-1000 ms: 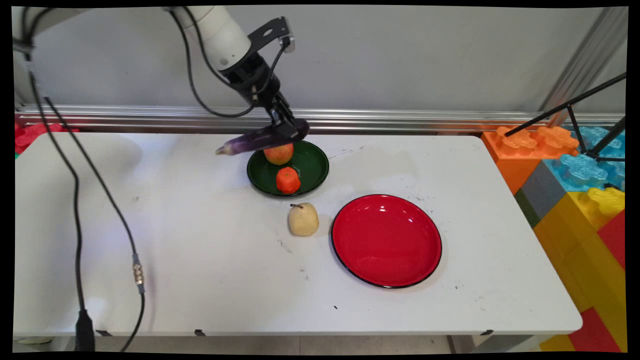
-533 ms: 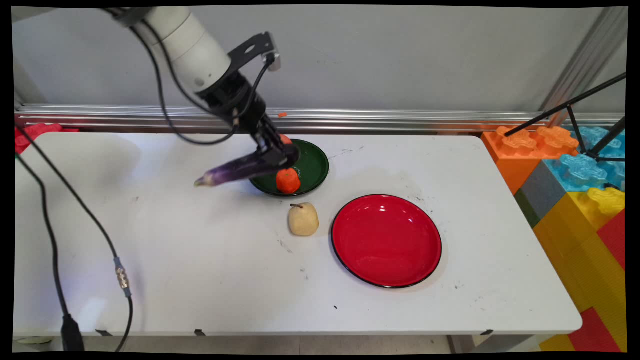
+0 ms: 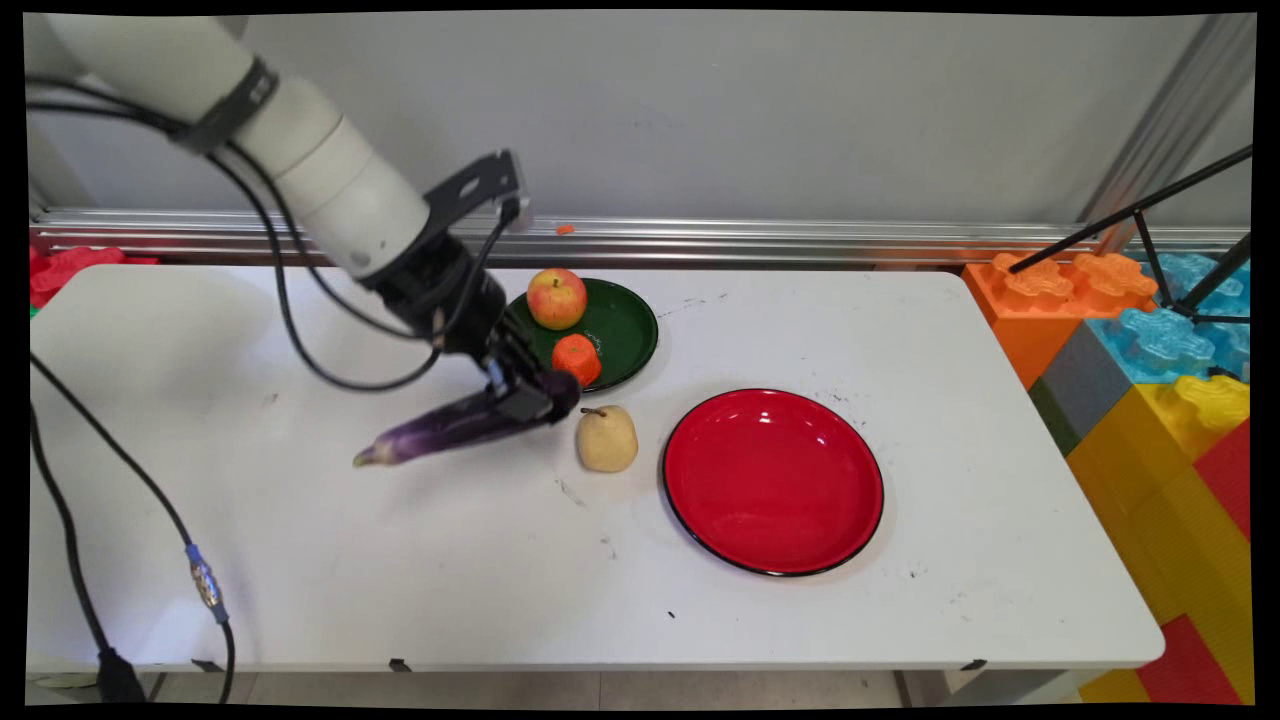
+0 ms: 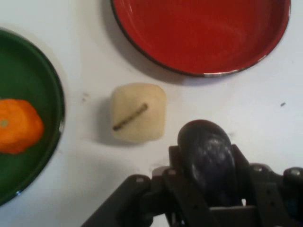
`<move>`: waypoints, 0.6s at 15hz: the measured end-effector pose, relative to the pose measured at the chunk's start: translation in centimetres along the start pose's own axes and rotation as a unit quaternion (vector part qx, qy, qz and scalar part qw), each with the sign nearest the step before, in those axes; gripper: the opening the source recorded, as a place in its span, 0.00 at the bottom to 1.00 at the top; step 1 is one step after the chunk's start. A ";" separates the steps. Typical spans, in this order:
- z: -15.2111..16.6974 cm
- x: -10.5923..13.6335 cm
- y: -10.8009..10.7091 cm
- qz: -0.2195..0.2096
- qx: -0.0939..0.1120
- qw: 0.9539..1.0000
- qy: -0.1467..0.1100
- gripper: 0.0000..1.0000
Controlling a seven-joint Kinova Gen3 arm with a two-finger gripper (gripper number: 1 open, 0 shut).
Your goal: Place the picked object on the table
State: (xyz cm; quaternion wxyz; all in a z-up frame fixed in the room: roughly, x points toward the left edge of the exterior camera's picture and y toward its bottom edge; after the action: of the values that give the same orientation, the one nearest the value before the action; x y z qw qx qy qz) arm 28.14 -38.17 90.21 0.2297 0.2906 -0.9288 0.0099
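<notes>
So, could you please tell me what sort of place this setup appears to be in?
Probably a robotics lab test bench: a cabled arm whose pincer grips a toy eggplant over a scuffed white table, a camera tripod at the right, and giant building blocks stacked beside it.

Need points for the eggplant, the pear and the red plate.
eggplant (image 3: 450,428), main view, middle of its purple body, held in the gripper (image 3: 528,398).
pear (image 3: 607,442), main view, centre of its pale side.
red plate (image 3: 700,520), main view, bare inner wall near its front-left rim.
</notes>
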 end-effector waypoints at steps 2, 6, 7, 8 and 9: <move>0.8 -0.9 0.6 0.000 -0.005 1.000 -0.003 0.00; 2.9 -2.6 1.6 0.004 -0.018 1.000 -0.007 0.00; 3.6 -3.0 1.8 0.005 -0.021 1.000 -0.007 0.00; 4.1 -3.3 1.9 0.006 -0.022 1.000 -0.008 0.00; 4.9 -3.7 2.1 0.006 -0.025 1.000 -0.007 0.00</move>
State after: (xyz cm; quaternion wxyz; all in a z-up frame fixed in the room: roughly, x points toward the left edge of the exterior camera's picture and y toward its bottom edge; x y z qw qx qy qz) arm 27.62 -35.21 84.52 0.2300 0.2791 -0.9322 -0.0138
